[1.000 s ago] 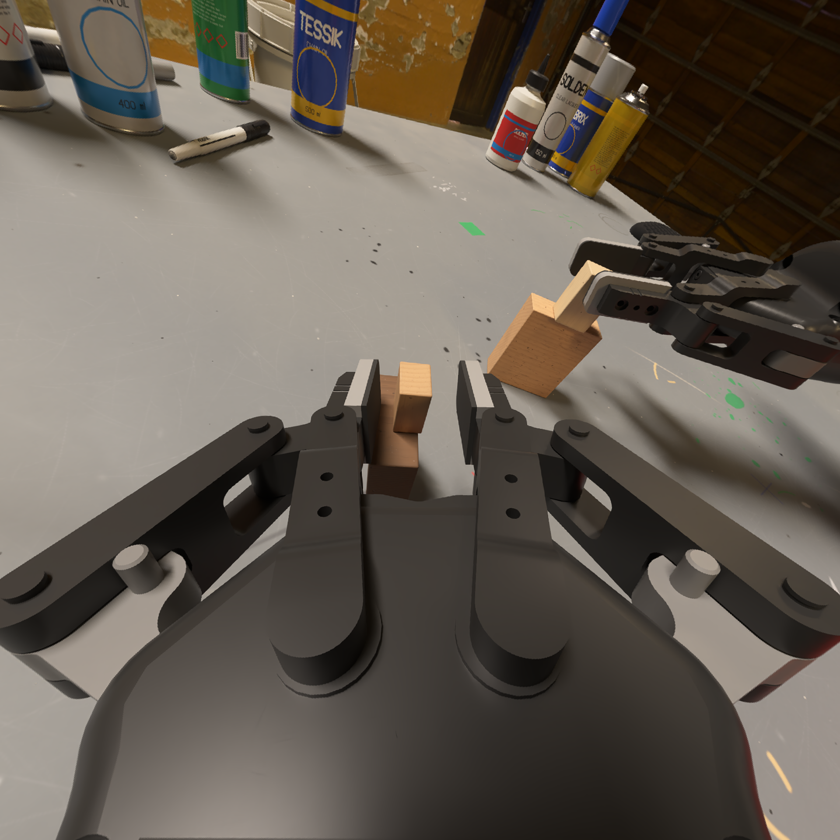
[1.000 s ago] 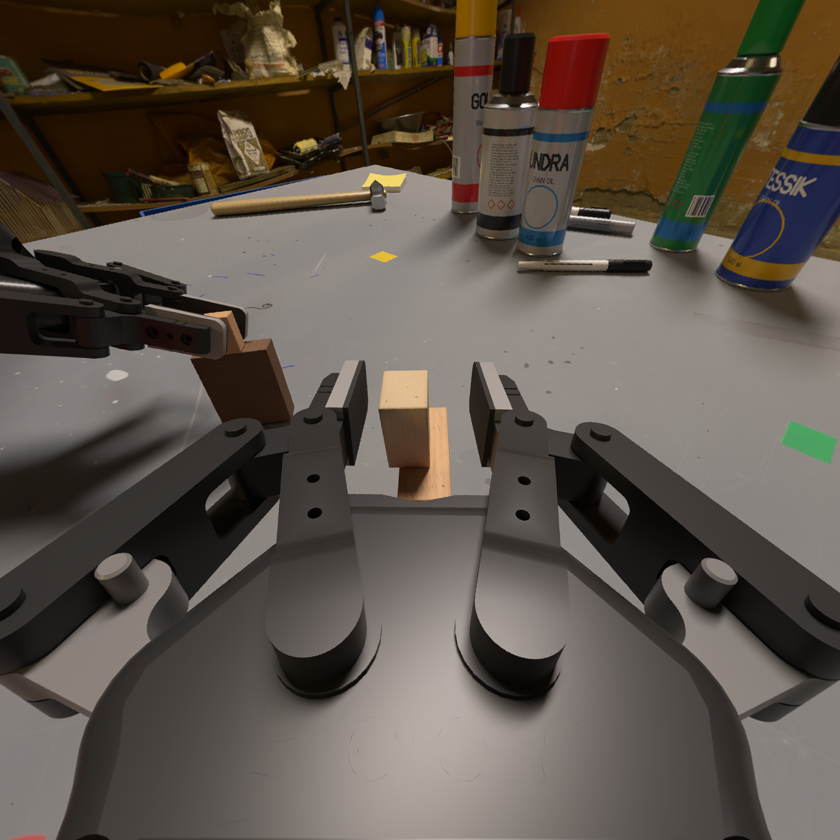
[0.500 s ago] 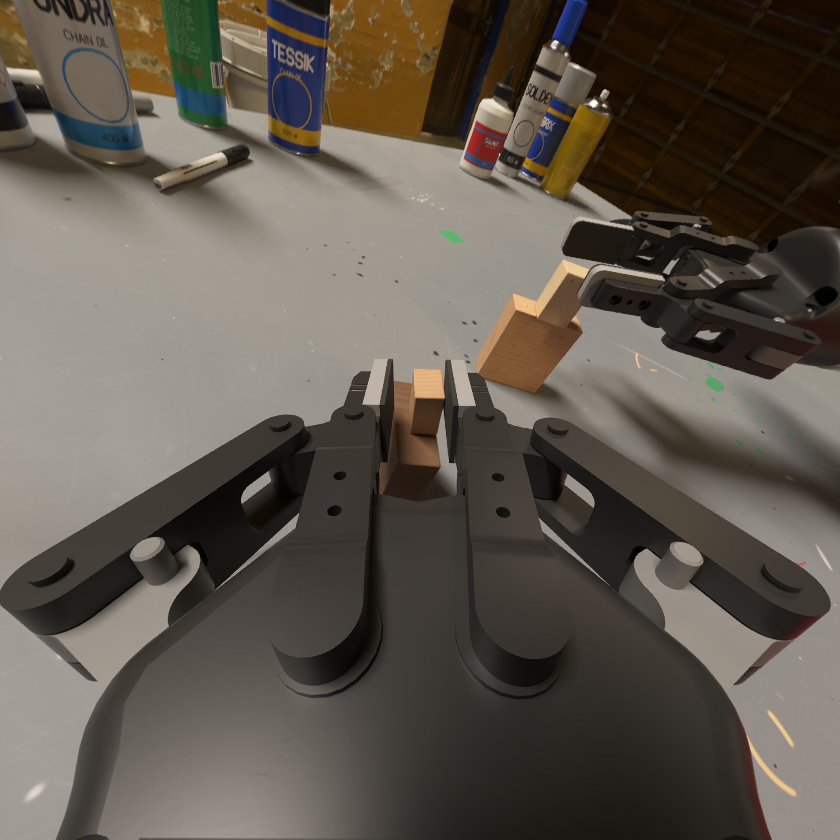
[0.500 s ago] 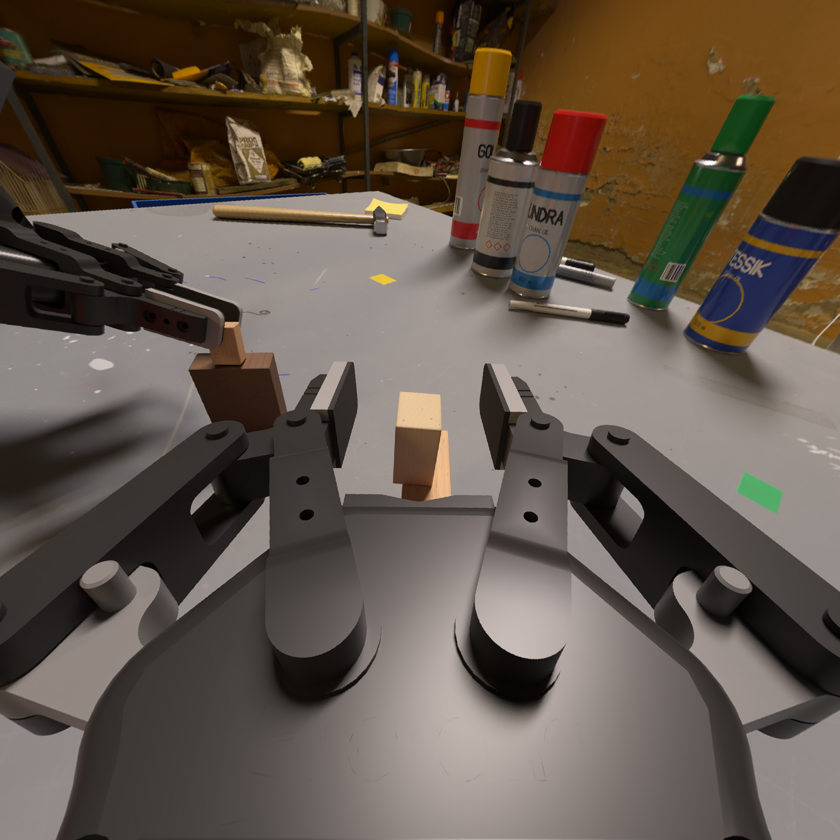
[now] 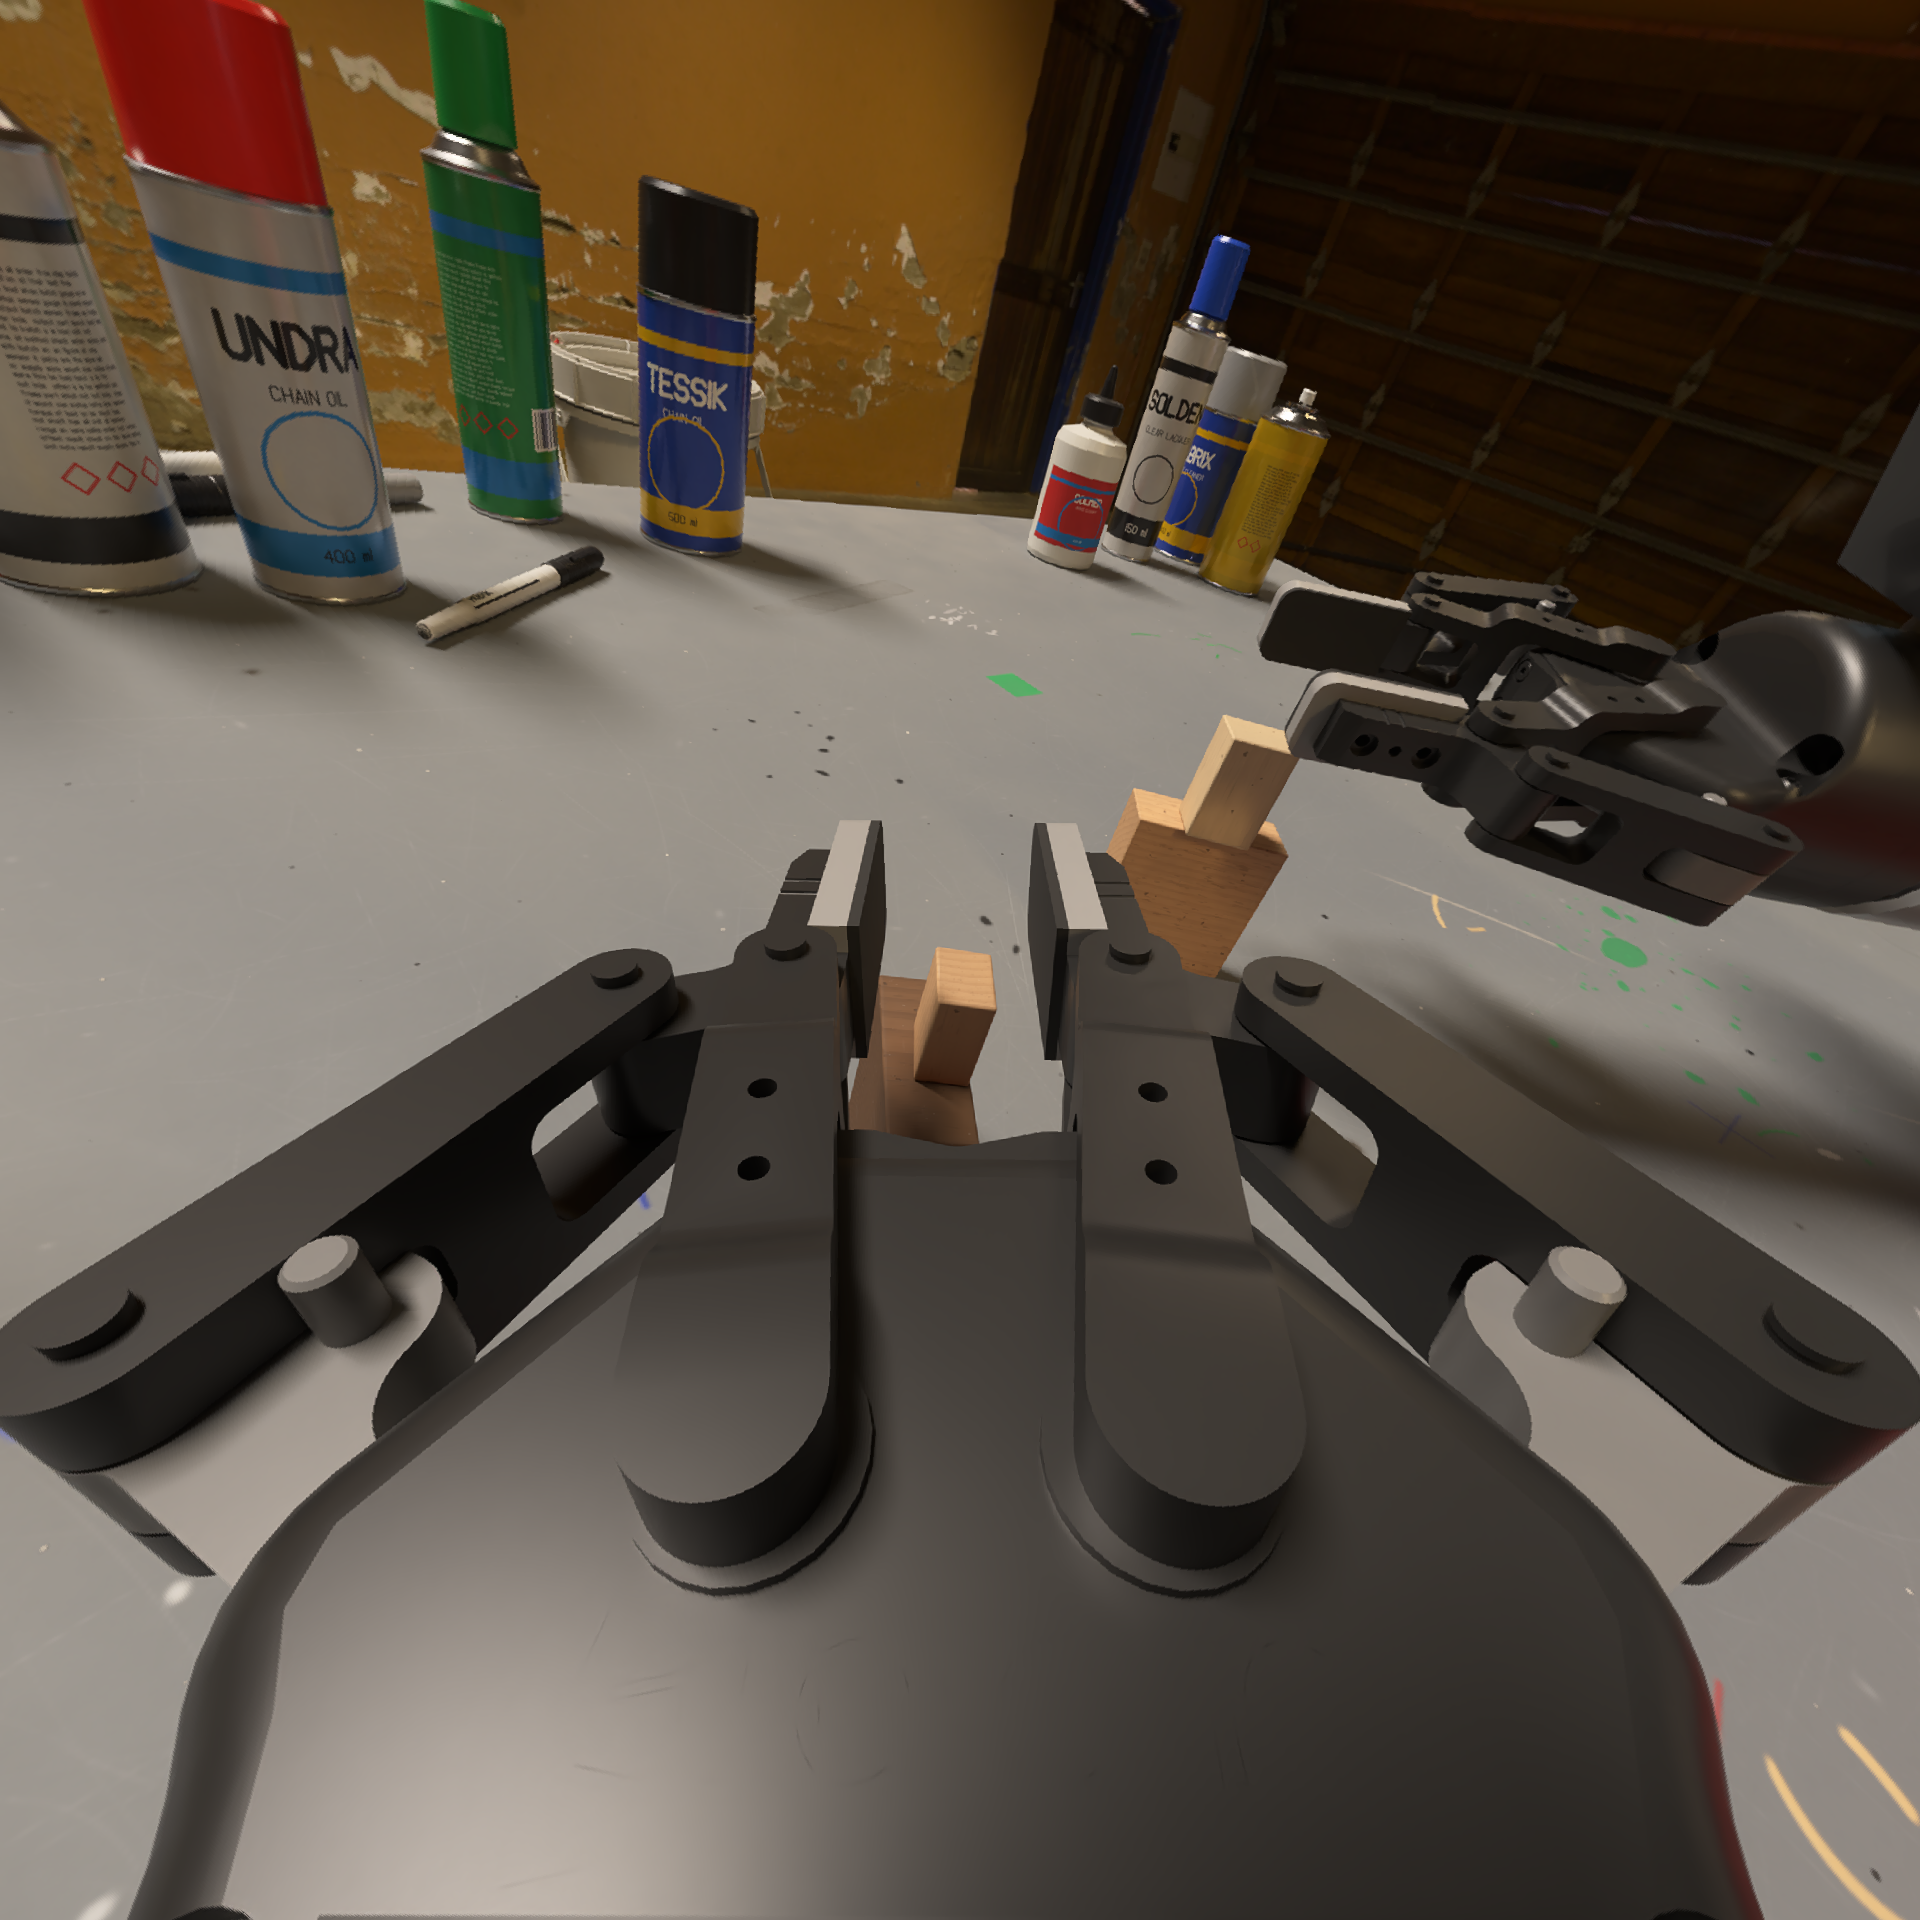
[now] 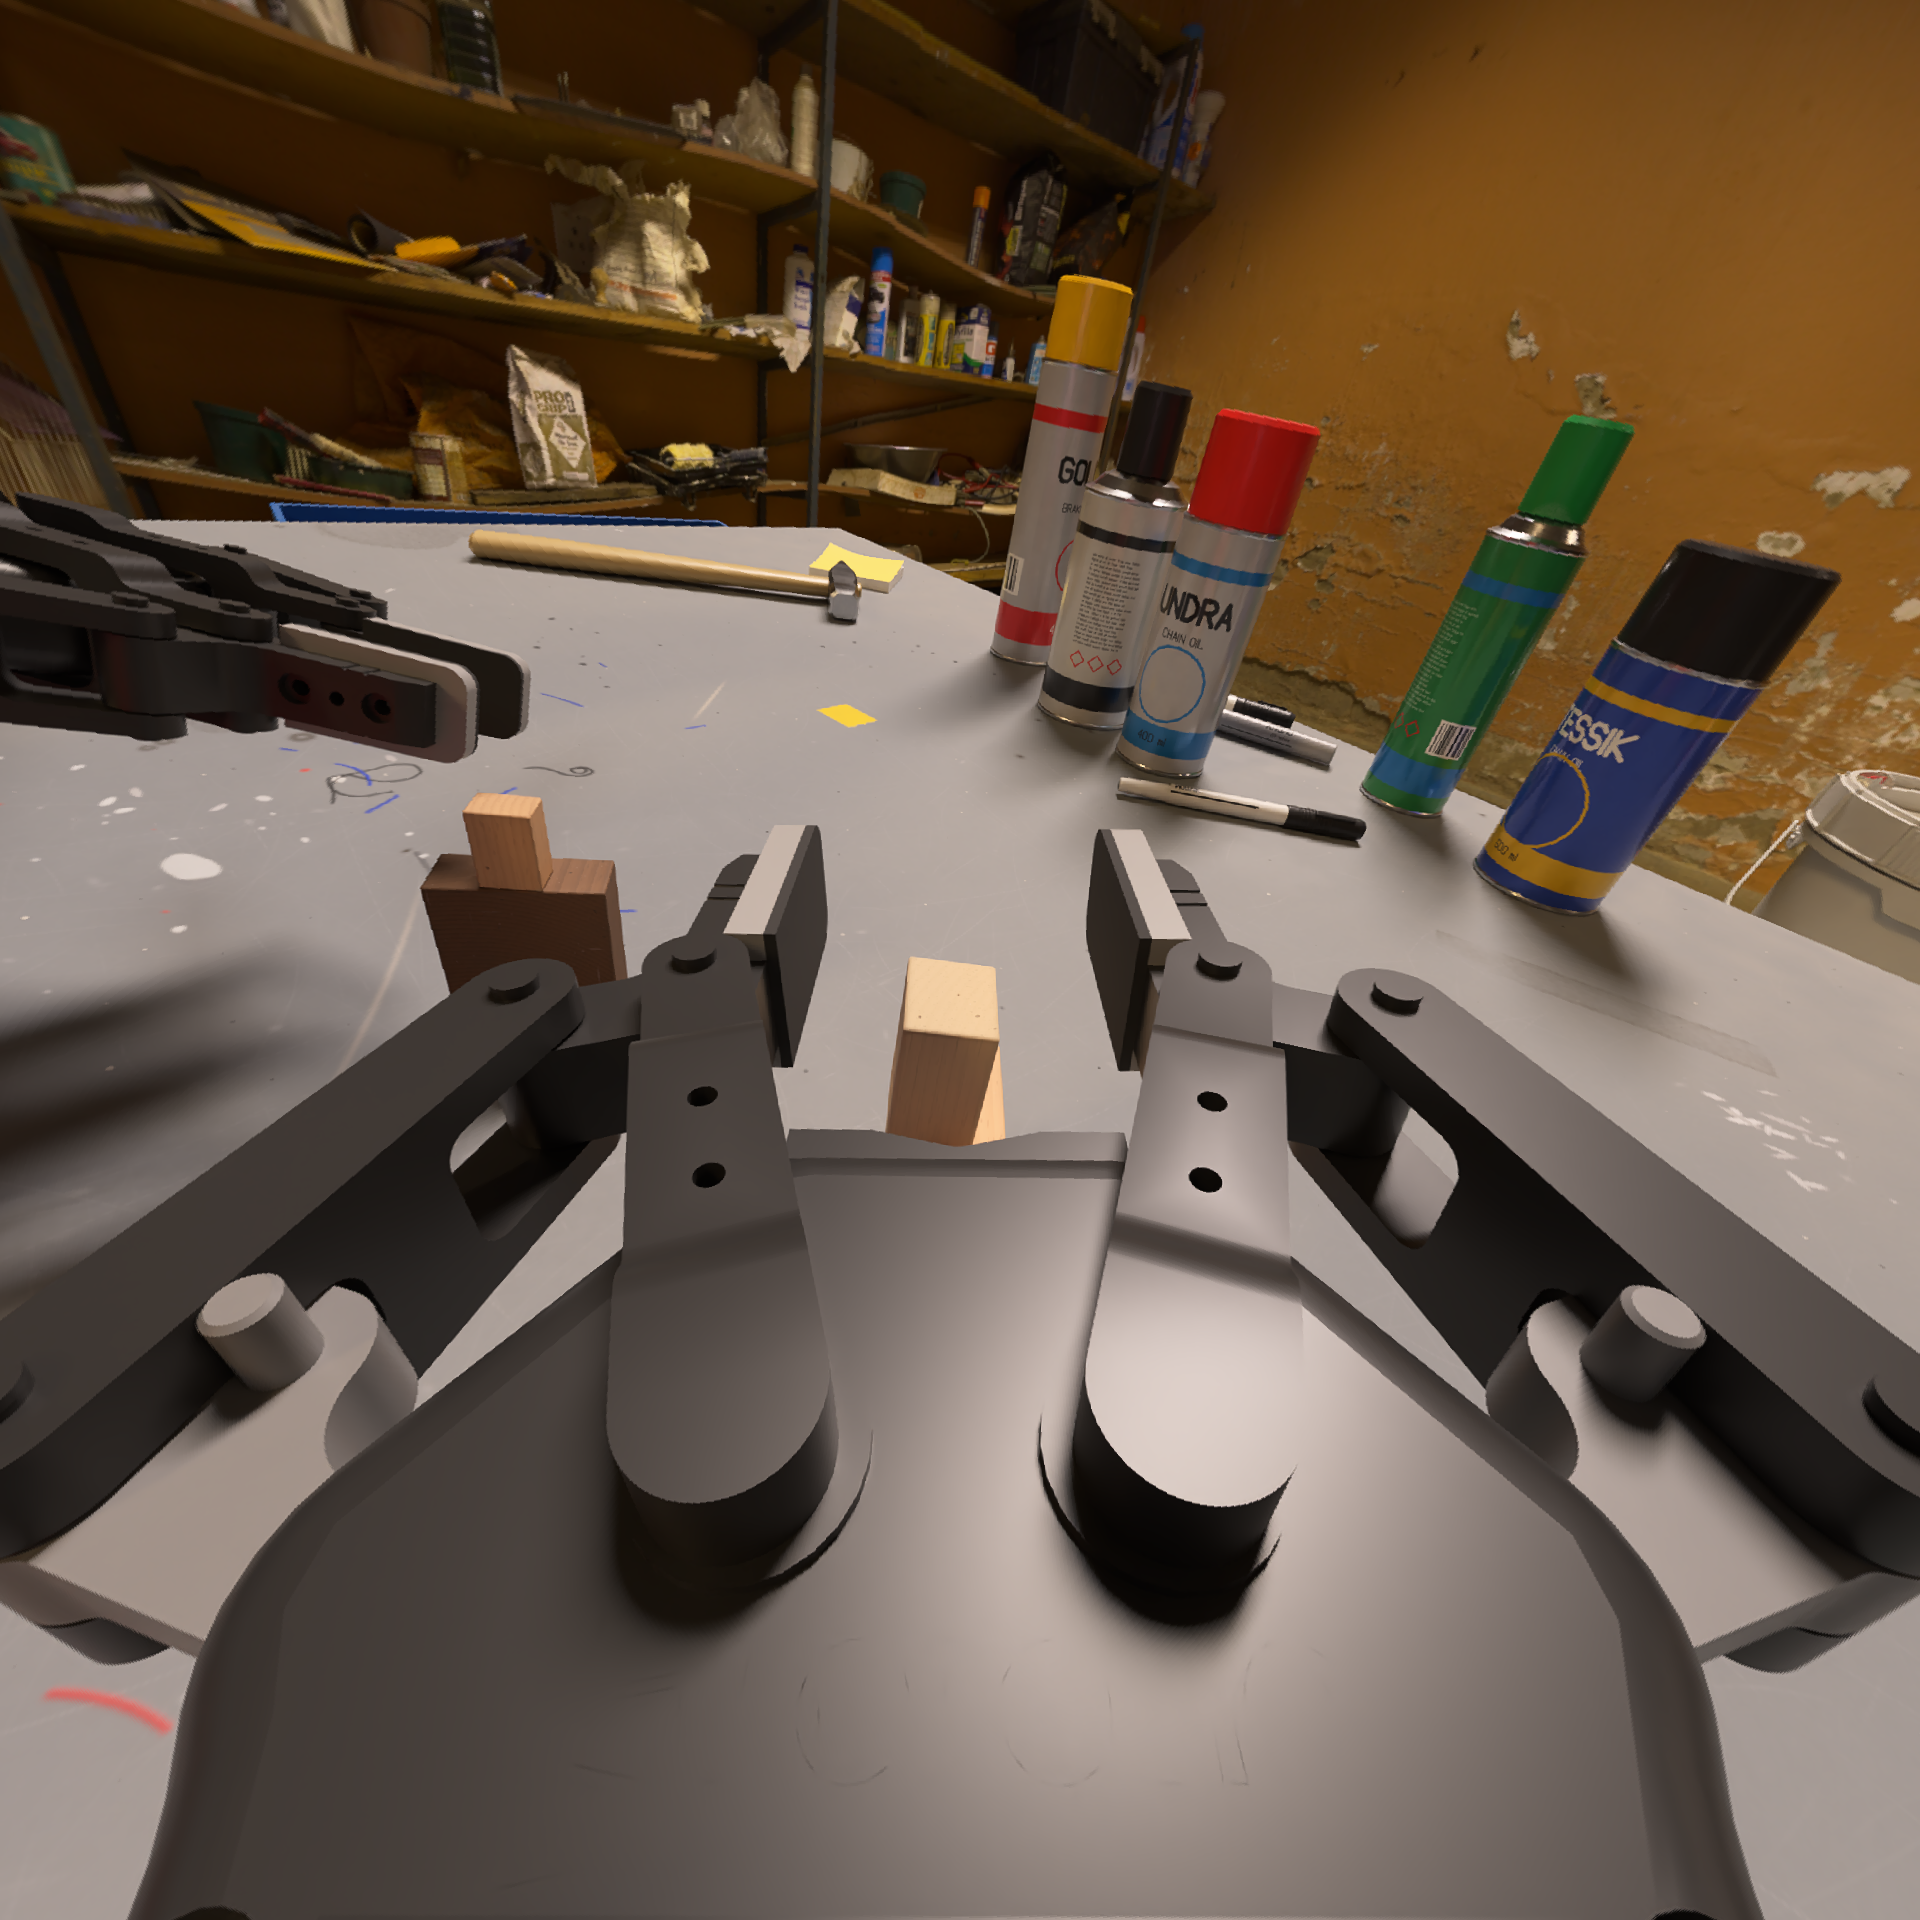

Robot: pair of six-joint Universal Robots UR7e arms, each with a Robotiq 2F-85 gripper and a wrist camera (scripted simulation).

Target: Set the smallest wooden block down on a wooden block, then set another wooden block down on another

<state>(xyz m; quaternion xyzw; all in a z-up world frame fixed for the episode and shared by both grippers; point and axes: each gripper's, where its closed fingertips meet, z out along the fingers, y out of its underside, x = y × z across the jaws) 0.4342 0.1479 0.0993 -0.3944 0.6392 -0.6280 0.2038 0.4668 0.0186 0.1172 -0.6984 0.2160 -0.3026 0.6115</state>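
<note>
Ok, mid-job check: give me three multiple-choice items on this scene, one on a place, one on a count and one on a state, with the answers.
1. Where does the smallest block sit?
A) on the dark brown block
B) on the table
C) clamped in an end effector

2. How many wooden blocks show in the left wrist view?
A) two
B) four
C) six

3. How does the right end effector stand to the pale block?
A) shut on it
B) open, fingers clear of it
C) lifting it

Answers:
1 A: it stands upright on the dark block's top, and the open left end effector is not touching it.
2 B: there are two stacks of two.
3 B: gaps show on both sides of the block.
</note>
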